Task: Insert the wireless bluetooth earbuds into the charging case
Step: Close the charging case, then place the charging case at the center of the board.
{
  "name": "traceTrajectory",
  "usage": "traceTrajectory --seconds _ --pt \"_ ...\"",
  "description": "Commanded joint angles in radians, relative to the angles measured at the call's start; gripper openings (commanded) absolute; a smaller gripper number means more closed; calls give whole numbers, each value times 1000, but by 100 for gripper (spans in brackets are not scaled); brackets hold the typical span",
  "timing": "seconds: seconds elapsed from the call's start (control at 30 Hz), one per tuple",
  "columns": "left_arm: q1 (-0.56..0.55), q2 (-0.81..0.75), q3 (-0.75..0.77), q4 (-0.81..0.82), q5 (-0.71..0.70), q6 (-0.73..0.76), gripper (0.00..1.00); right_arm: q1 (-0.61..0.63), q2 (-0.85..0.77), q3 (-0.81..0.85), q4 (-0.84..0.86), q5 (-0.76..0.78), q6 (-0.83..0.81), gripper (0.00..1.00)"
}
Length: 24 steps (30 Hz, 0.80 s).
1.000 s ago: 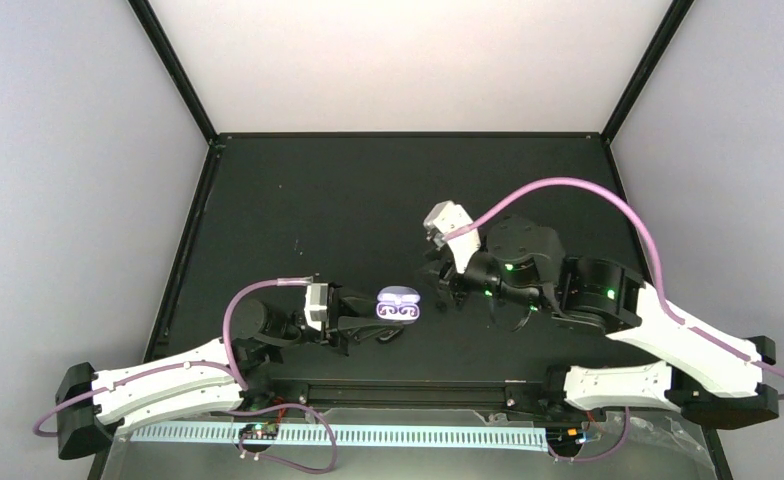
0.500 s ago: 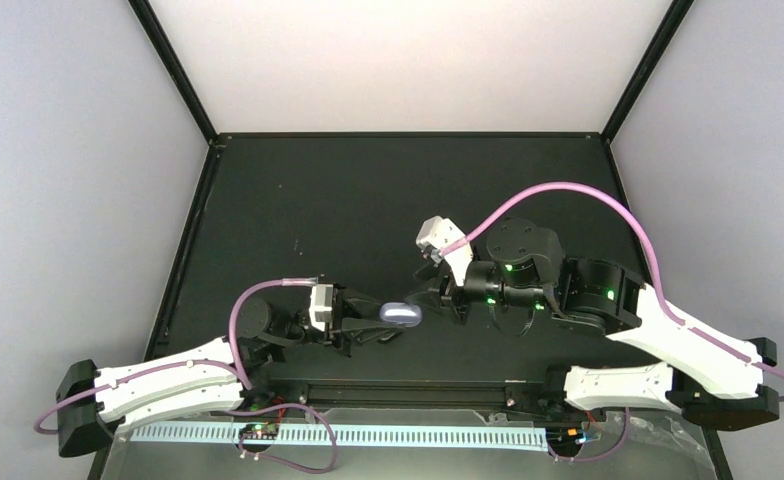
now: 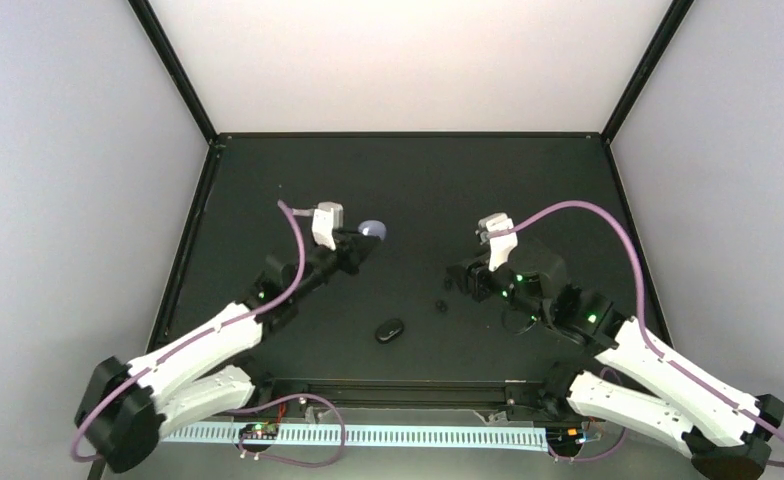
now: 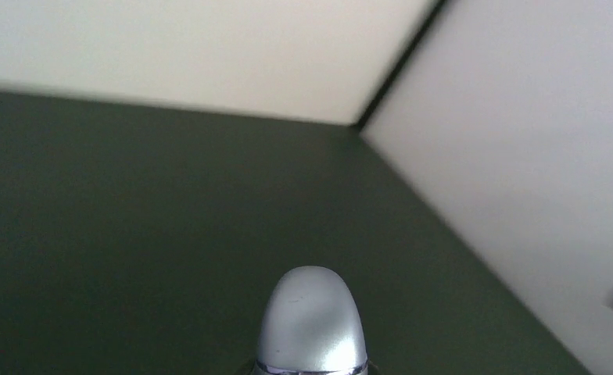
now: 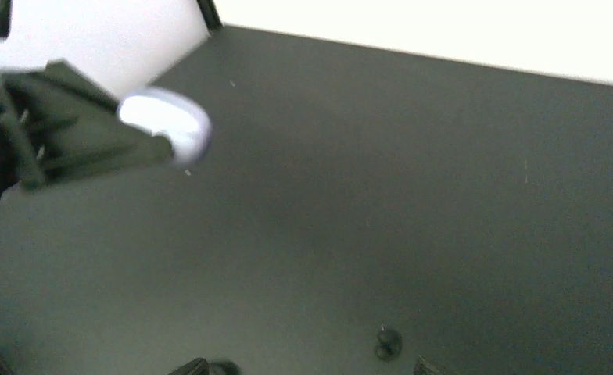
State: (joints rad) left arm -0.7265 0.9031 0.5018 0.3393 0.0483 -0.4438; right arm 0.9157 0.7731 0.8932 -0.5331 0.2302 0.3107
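Top view: the left gripper [image 3: 361, 243], out toward the far left of the table [image 3: 418, 175], clamps a closed lavender charging case [image 3: 373, 231]. A tiny black earbud [image 3: 442, 305] lies on the table just near-left of the right gripper [image 3: 460, 282], the closer arm. A black oval case [image 3: 390, 329] sits by the near edge

Left wrist: the lavender charging case pokes forward, glossy and rounded

Right wrist: the fingers [image 5: 203, 366] stand apart, empty, with the black earbud just ahead, its long axis too small to tell

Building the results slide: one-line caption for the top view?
Left gripper holds the closed lavender charging case over the table; black case and small black earbud lie between the arms.
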Motion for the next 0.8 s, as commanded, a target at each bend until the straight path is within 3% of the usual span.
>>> traceTrajectory --seconds 0.0,0.27,0.43,0.57,0.63,0.77 --pt "197 190 57 -141 93 -234 2 -33 -25 -128 137 39 92 70" --pt "377 711 344 -223 330 -251 2 -38 -34 -218 118 27 164 82" --pt "398 851 457 -258 345 -225 2 -39 -52 -243 105 42 191 90" --pt "403 945 552 -362 331 -191 2 -38 -41 -243 103 46 192 91" --pt "406 970 574 -401 318 -179 7 -39 -29 -230 92 45 184 91" --pt "409 993 605 -462 279 -146 26 -38 -12 -200 75 32 163 91"
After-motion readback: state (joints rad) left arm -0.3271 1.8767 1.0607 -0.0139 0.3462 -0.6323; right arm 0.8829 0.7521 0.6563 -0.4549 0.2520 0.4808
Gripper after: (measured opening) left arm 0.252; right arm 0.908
